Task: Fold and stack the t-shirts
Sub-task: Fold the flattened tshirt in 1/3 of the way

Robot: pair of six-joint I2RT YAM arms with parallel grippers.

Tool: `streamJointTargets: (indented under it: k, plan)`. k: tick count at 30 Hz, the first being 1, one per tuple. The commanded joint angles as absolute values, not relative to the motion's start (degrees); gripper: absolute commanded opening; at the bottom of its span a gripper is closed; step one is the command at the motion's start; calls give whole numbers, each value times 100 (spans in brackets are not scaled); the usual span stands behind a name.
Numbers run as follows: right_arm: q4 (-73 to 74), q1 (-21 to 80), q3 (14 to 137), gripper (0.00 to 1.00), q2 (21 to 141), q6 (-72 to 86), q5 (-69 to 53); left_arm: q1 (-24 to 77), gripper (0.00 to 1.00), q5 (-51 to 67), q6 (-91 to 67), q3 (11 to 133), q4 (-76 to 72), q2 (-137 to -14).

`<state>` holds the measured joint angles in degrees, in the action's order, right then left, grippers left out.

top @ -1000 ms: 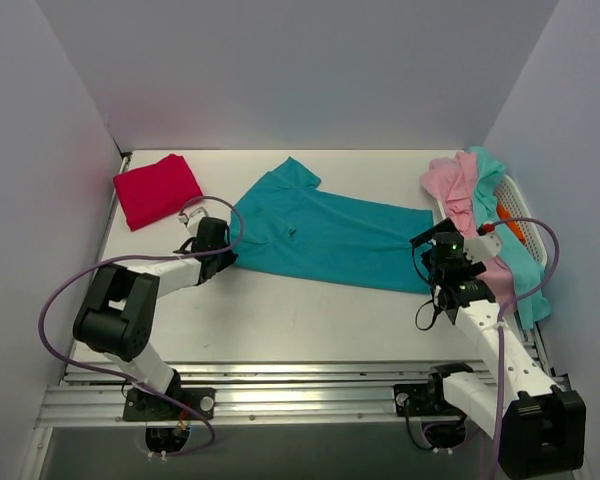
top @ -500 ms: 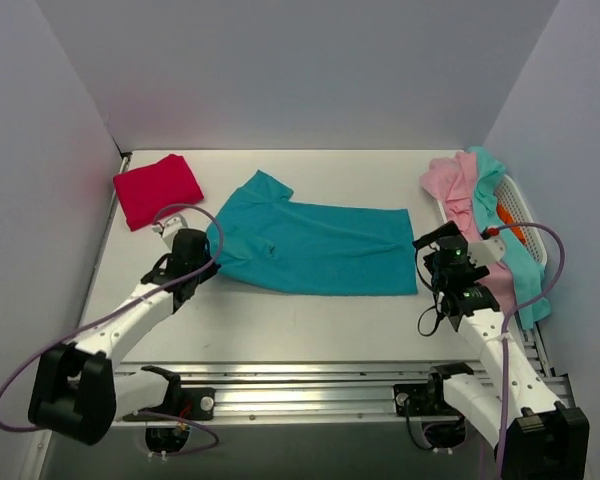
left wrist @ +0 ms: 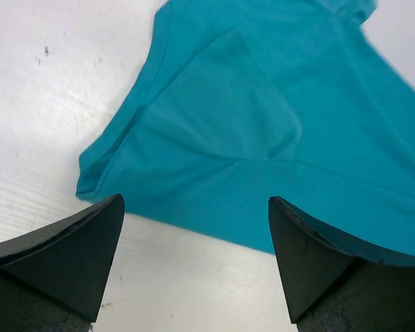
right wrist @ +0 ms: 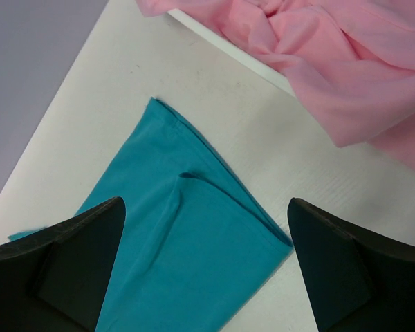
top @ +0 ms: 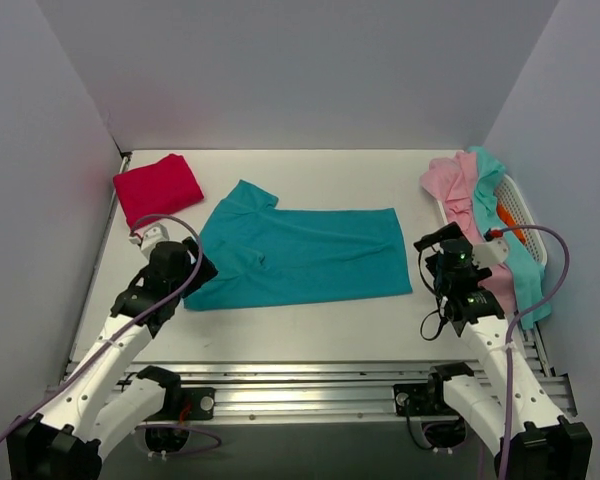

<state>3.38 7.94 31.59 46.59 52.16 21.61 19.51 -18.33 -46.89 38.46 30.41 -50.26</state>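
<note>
A deep teal t-shirt [top: 300, 256] lies spread on the white table, folded lengthwise, one sleeve pointing to the back left. In the left wrist view the teal t-shirt [left wrist: 263, 117] fills the upper part, its near left corner just ahead of my left gripper [left wrist: 194, 228], which is open and holds nothing. My left gripper [top: 192, 268] sits at the shirt's left edge. My right gripper [top: 432, 246] stands open beside the shirt's right end, above the teal corner [right wrist: 194, 242]. A folded crimson t-shirt [top: 157, 188] lies at the back left.
A white basket [top: 518, 212] at the right edge holds pale pink [top: 454, 182], light aqua [top: 525, 262] and orange [top: 510, 222] shirts that hang over its rim. The pink shirt [right wrist: 332, 62] shows in the right wrist view. Grey walls close in the table.
My left gripper pulled the teal shirt's left end toward the near left, then opened and let it go. The shirt now lies flatter and further left. The right arm barely moved.
</note>
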Motion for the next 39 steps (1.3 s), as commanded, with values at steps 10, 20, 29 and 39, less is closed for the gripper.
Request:
streamJointTargets:
  k: [10, 20, 29, 39]
  plan:
    - [-1975, 817, 3990, 100, 6670, 4693, 1144, 1037, 94, -555, -2708, 6492, -712, -9198]
    - [-2926, 738, 3727, 100, 7339, 4579, 853, 660, 94, 369, -2004, 11036, 640, -13085]
    - [-3173, 677, 3498, 100, 7260, 4562, 729, 501, 94, 782, -2302, 13394, 1863, -14941]
    - [-3024, 633, 3437, 100, 7040, 4526, 852, 518, 94, 1888, -3076, 12693, 1495, -14933]
